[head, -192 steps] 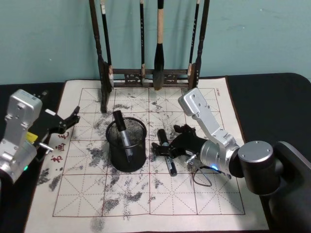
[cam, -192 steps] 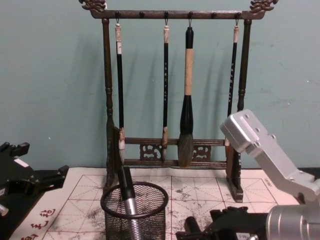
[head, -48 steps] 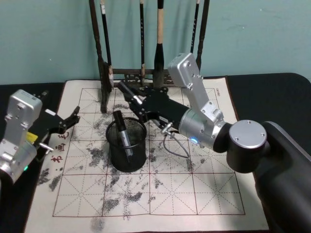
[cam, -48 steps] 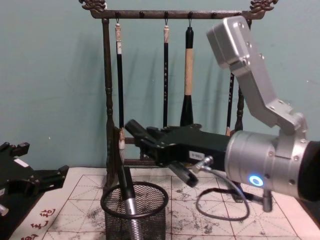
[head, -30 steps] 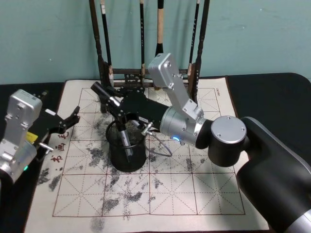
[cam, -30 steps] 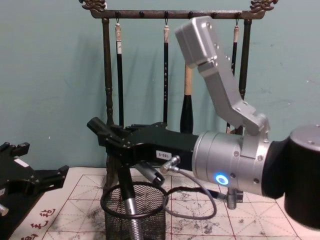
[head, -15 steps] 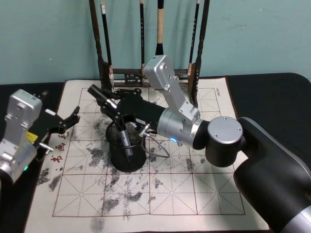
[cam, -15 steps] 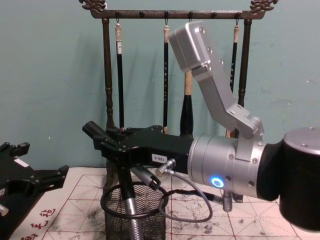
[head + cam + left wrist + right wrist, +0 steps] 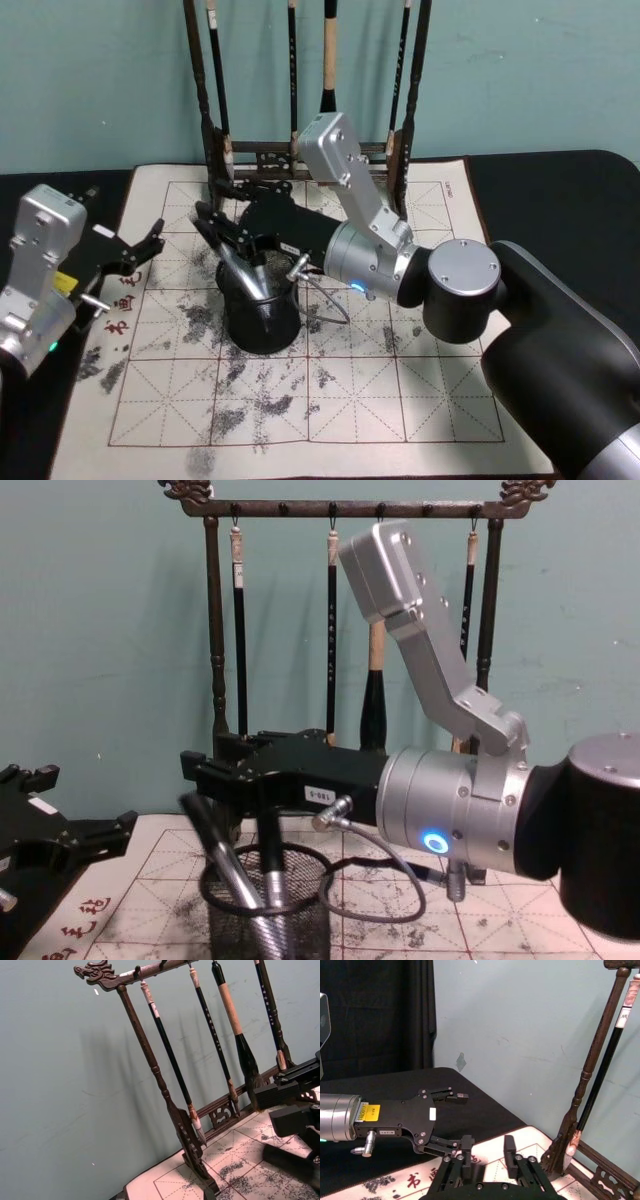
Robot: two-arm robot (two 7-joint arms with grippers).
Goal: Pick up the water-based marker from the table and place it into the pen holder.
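Black wire-mesh pen holder holds two black, silver-tipped markers. The mat is white, red-gridded, smudged grey, on a dark tabletop. At 12 o'clock, a dark brown brush rack before a teal wall.

Plain teal wall behind; black curtain off to one side.

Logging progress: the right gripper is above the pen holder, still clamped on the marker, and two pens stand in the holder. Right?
Not quite. The right gripper is above the pen holder, but its fingers are open and hold nothing, as the right wrist view shows. The marker already leans inside the holder beside the other pen, as the chest view shows.
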